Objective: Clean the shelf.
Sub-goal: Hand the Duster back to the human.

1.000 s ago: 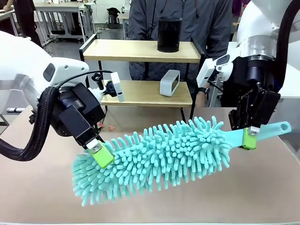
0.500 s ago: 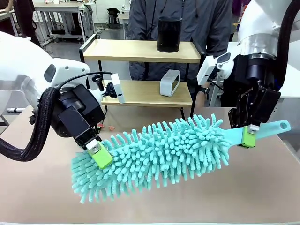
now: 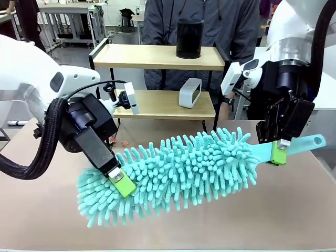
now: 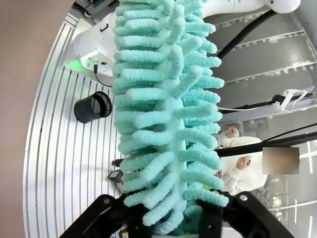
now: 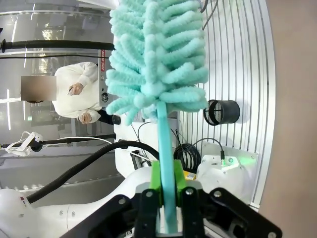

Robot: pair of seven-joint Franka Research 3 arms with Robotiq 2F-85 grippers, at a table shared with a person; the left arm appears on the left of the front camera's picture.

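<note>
A teal fluffy duster hangs level over the brown table, in front of the shelf. My right gripper is shut on its thin teal handle, green pads pinching it in the right wrist view. My left gripper grips the duster's fluffy head near its left end, its green pad sunk into the strands. In the left wrist view the head rises from between that gripper's fingers. The shelf stands at the far side of the table, behind the duster.
A black cylinder stands on the shelf's top board and a small white box on the lower one. A person in a grey jacket stands right behind the shelf. The brown table lies bare in front.
My left gripper has slid down and right along the head and closed into the strands. The duster's left end rose slightly. The right gripper has held still.
</note>
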